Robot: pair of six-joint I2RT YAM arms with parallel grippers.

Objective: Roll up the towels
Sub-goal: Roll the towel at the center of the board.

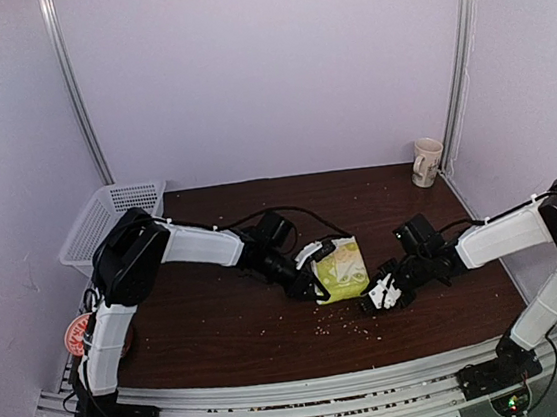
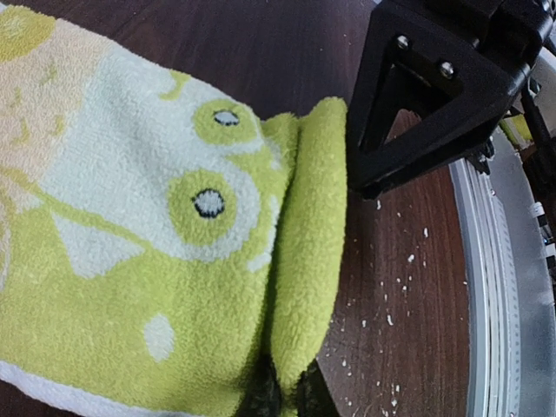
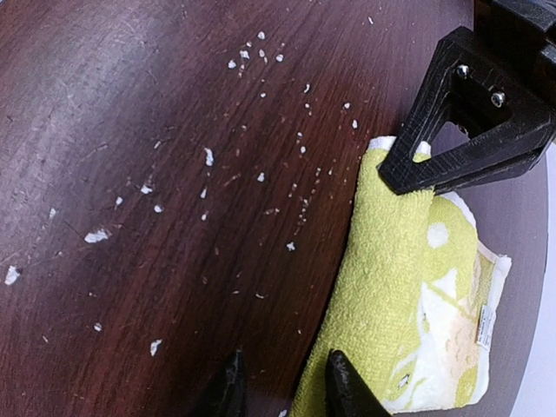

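On the table (image 1: 220, 316), a yellow-green towel (image 1: 344, 269).

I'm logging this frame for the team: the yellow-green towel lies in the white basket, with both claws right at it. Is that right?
Not quite. The yellow-green towel lies on the dark table, not in the white basket, which sits apart at the far left, as the top external view shows. The left claw and right claw are indeed at it.
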